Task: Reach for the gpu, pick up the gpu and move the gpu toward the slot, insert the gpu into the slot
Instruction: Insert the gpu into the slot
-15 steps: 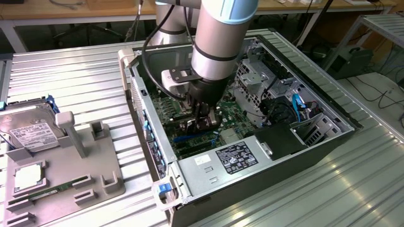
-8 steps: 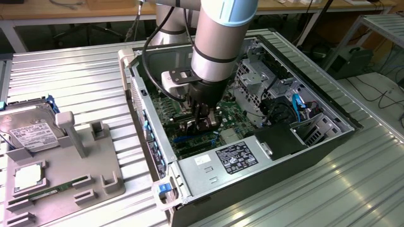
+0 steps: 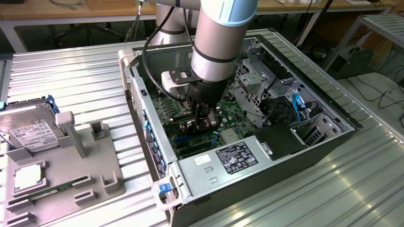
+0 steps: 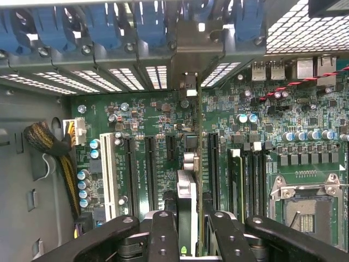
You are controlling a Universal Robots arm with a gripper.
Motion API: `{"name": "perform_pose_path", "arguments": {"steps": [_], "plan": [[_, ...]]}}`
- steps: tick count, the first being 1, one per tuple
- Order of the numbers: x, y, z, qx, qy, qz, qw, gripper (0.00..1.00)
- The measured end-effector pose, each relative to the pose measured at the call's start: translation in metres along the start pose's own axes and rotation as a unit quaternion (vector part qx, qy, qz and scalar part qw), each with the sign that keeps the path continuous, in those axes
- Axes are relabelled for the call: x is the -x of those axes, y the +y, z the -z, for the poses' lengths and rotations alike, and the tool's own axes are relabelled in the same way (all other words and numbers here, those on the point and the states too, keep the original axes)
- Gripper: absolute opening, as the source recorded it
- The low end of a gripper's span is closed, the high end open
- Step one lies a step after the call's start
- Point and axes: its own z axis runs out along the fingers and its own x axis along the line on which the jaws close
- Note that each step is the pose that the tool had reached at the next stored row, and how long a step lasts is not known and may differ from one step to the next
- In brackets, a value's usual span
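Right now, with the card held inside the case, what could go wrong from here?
The pincer holds the gpu edge-on over the motherboard, with black slots close on both sides. A slight offset could set its edge on a neighbouring slot or on small parts. Its far end lies near the vented rear covers of the case and might catch there. A tilted card could also jam when pressed.
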Motion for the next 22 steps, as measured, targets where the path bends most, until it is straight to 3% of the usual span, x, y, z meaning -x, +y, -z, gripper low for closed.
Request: {"name": "perform_pose_path", "arguments": {"steps": [10,22], "plan": [[0.0003,-0.0037,-0.0008,0.0001,0.0001,0.001,1.0000,0.27],[0.0015,0.0002,-0.0029,0.0001,0.0001,0.001,1.0000,0.27]]}}
